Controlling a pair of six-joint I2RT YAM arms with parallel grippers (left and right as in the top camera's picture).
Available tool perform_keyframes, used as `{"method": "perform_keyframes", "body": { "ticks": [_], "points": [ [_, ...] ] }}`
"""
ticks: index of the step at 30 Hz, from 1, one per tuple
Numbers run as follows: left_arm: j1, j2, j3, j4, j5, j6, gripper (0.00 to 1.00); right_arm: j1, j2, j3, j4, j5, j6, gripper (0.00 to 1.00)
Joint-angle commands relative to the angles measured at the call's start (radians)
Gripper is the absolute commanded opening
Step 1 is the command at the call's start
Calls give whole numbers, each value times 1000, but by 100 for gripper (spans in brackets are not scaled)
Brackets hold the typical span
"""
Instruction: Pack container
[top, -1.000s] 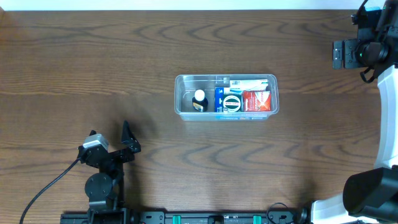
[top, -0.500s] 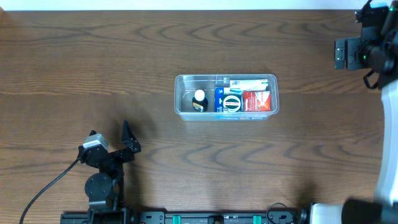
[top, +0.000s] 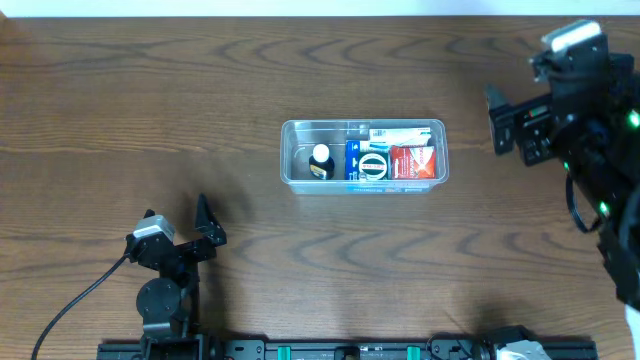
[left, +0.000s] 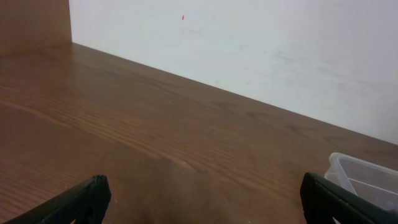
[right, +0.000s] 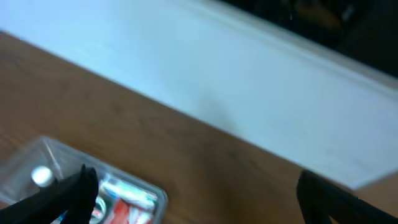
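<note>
The clear container sits mid-table and holds a small white-capped bottle, a blue package, a red package and a white tube. Its corner shows in the left wrist view and, blurred, in the right wrist view. My left gripper rests low at the front left, open and empty, its fingers wide apart. My right gripper is raised to the right of the container, open and empty.
The brown wooden table ends at a white wall at the back. A black cable runs from the left wrist camera to the front edge.
My right arm has swung from the far right back corner toward the container, its gripper now closer to the tub's right end. The left arm and the container have not moved.
</note>
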Motion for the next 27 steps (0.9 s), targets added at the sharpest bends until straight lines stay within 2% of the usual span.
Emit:
{"method": "perform_keyframes", "body": {
  "ticks": [1, 8, 13, 21, 27],
  "points": [
    [6, -5, -18, -43, -8, 13, 98, 11, -51, -78, 79, -57, 62, 99],
    [6, -5, -18, -43, -8, 13, 98, -17, -237, -485, 517, -77, 248, 99],
    [6, -5, -18, -43, -8, 13, 98, -52, -396, -812, 759, -104, 264, 99],
    [6, -5, -18, -43, -9, 13, 98, -165, -669, -1306, 1043, -222, 264, 99],
    [6, -5, -18, -43, -8, 13, 98, -187, -846, -1518, 1111, -252, 264, 99]
  ]
}}
